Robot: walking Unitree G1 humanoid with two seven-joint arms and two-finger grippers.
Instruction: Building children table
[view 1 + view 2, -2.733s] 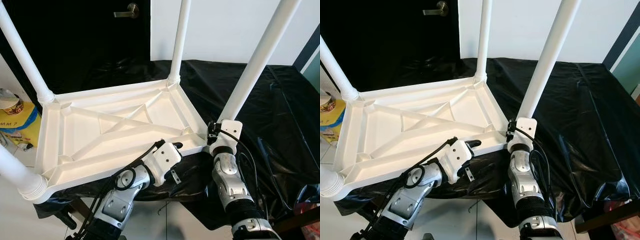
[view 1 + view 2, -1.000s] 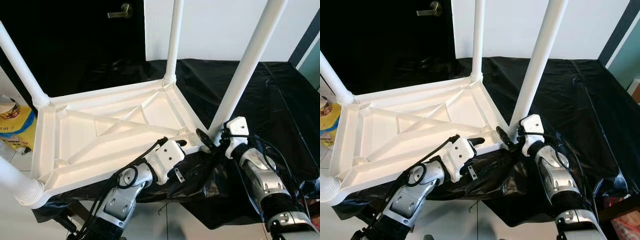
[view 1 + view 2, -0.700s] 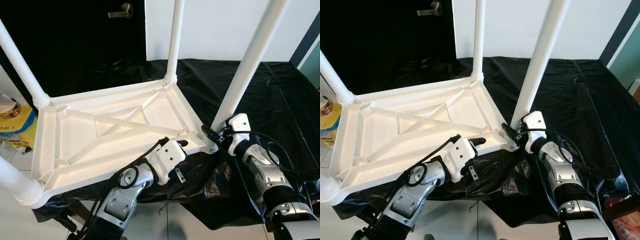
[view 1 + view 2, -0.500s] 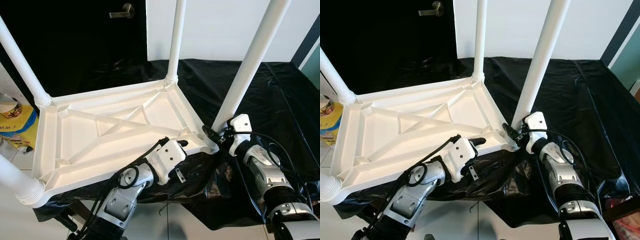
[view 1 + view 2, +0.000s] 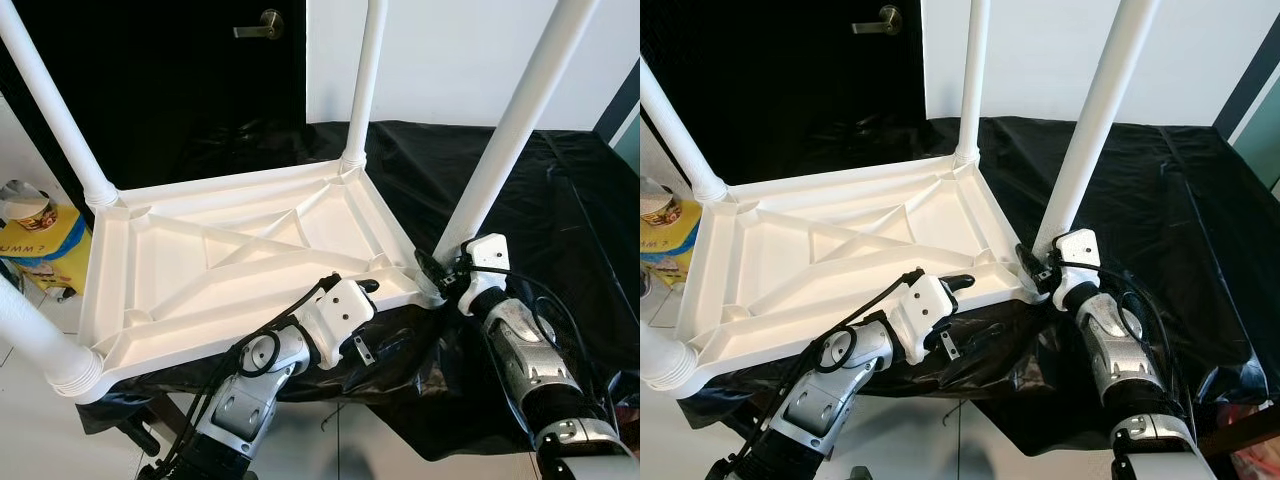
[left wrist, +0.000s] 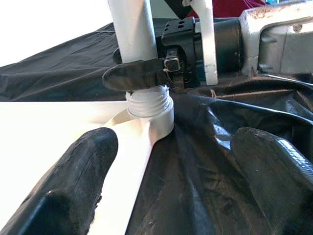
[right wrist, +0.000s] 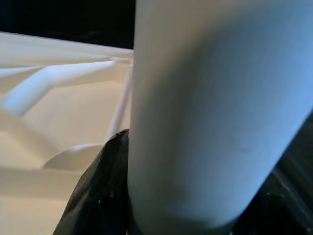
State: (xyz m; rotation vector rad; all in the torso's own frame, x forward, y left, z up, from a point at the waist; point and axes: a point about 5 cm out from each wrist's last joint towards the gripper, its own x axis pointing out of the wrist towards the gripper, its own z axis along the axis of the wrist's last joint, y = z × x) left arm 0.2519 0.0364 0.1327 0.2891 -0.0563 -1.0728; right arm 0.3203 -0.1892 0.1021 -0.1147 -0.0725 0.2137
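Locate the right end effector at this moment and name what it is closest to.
The right end effector is at the table's near right corner, its fingers around the base of the white leg, above the black sheet.

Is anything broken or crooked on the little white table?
Nothing looks broken. The table lies upside down on black sheeting, all four legs up. The near-right leg leans outward; the right tool grips its base.

Home room, dark door (image 5: 180, 90), lever handle (image 5: 262, 24)
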